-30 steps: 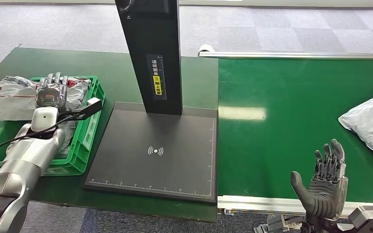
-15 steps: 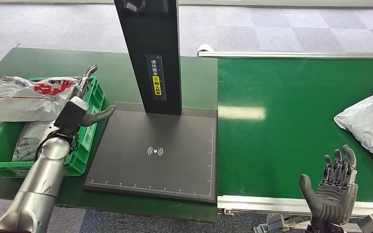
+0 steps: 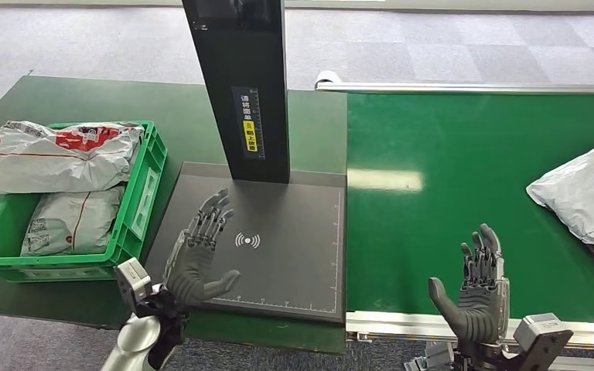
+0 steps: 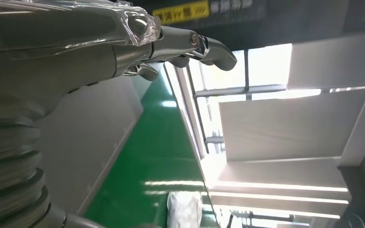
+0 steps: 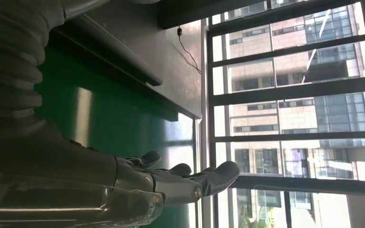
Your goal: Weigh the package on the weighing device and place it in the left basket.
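Packages already lie in the green basket (image 3: 141, 197) on the left of the table (image 3: 62, 100): one white package (image 3: 54, 157) draped across its far rim and a second (image 3: 69, 220) lower inside. Another grey package (image 3: 584, 197) rests on the green conveyor (image 3: 464, 154), well to the right. The left hand (image 3: 199, 259) hovers above the near part of the black weighing plate (image 3: 278, 224), fingers spread, empty. The right hand (image 3: 476, 294) is raised at the conveyor's near edge, also spread wide and holding nothing. Judging from this, the next package is the step in hand: the right hand should reach out to it, grip across its bulk rather than a loose corner, and lay it flat near the plate's centre mark (image 3: 247, 240), clear of the upright column (image 3: 241, 85).
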